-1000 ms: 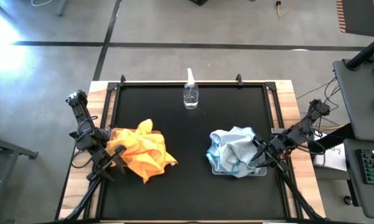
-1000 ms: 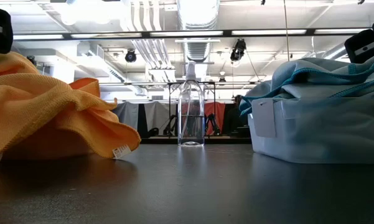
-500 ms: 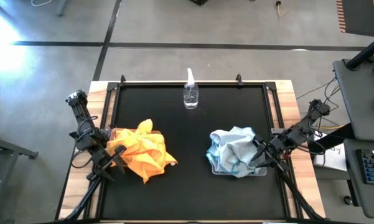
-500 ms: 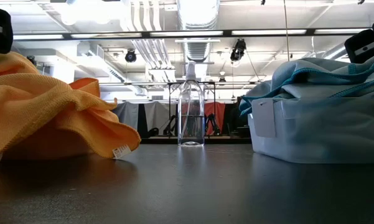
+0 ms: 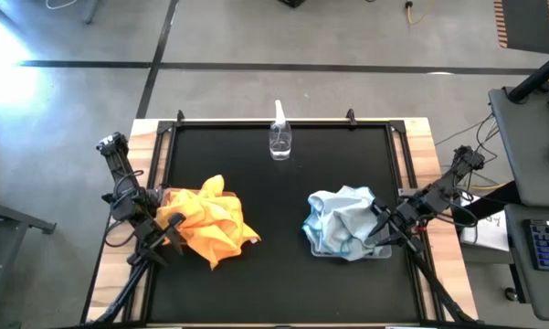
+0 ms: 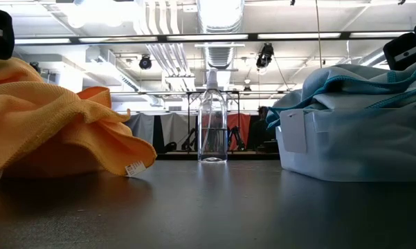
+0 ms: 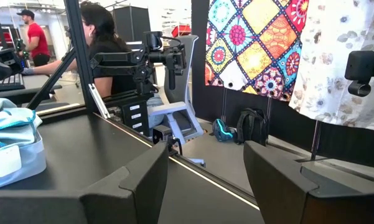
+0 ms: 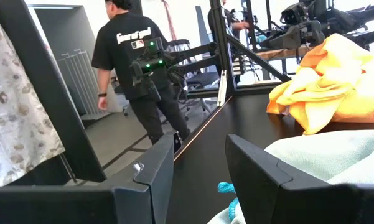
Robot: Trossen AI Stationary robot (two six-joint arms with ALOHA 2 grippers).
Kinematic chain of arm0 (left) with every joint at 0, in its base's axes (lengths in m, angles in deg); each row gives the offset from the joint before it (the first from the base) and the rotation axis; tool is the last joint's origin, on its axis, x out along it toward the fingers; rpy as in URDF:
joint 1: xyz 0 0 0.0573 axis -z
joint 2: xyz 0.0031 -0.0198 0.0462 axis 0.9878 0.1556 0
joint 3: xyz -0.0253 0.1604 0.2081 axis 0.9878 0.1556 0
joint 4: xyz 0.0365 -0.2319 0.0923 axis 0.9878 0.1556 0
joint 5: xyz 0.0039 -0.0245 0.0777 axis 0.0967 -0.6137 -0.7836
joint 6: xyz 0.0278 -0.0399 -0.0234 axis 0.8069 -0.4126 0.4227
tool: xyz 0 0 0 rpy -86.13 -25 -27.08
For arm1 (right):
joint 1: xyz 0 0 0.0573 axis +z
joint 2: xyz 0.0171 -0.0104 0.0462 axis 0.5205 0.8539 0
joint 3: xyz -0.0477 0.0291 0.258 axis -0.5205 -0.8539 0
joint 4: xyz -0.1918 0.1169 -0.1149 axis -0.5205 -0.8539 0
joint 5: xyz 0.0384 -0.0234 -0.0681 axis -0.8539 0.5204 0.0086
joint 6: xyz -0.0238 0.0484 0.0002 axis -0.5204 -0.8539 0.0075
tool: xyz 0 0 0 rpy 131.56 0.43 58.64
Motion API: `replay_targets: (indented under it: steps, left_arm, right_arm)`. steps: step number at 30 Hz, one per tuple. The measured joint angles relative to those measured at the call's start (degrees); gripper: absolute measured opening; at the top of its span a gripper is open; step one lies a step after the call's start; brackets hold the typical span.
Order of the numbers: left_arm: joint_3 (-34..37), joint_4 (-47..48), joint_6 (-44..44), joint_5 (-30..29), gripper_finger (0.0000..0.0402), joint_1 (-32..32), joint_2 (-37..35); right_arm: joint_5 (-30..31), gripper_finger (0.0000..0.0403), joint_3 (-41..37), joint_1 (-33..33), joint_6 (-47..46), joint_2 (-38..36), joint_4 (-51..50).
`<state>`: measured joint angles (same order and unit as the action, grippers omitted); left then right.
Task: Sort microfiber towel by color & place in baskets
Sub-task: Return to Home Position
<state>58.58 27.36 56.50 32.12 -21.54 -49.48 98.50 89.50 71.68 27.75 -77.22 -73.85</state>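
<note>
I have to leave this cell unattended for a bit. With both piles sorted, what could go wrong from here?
1. The orange towels sprawl so wide that little of their bin shows beneath; a tagged corner lies on the table, so a cloth may slide off.
2. The right tool, open, sits close beside the blue towels heaped above the clear bin; pulling away could snag one.
3. The left tool, open, is just as close to the orange heap.

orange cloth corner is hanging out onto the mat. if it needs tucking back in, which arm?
Left. The left hand sits open right beside the orange microfiber cloths. The right hand is on the far side, by the blue microfiber cloths, so it would likely have to reach across.
</note>
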Motion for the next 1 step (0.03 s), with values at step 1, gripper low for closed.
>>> replay_targets:
  steps: [1]
  left_arm:
    - [0.0,0.0,0.0,0.0,0.0194,0.0,0.0]
  right_arm:
    - [0.0,0.0141,0.0,0.0,0.0,0.0,0.0]
